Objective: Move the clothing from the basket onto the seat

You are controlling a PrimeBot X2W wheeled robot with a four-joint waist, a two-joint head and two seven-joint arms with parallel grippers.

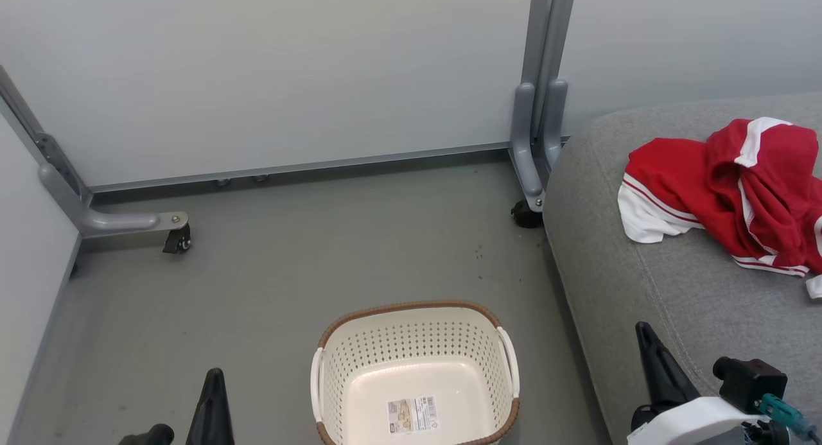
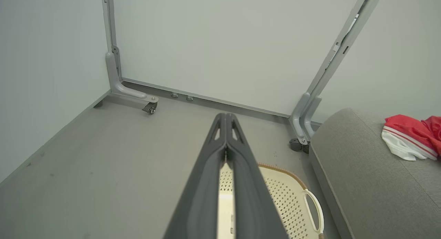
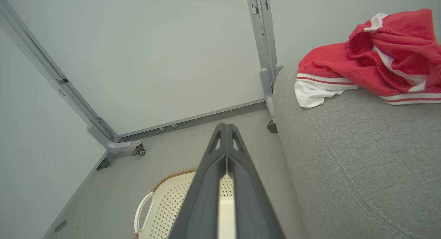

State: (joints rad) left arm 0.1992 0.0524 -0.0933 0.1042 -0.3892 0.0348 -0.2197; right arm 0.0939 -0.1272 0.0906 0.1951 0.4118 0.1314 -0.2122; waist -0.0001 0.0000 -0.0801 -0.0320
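Both red-and-white garments, as far as I can tell from the heap, make up the clothing (image 1: 725, 188) lying crumpled on the grey sofa seat (image 1: 642, 291) in the head view, a white cuff hanging toward its rounded edge. The basket (image 1: 411, 339) stands on the floor just beside the seat with nothing in it, so I judge the job as good as done. On its bottom is a paper label (image 1: 413, 414) with a barcode; the print is too small to read. The left gripper (image 1: 212, 400) and right gripper (image 1: 658, 368) sit low on either side of the basket, seemingly parked.

From the left wrist view, the left gripper's fingers (image 2: 241, 156) are pressed together at the tips with nothing between them, poised to the left of the basket.

From the right wrist view, the right gripper's fingers (image 3: 210, 156) likewise meet at the tips, empty, pointing between basket and seat, the clothing well apart up the cushion.
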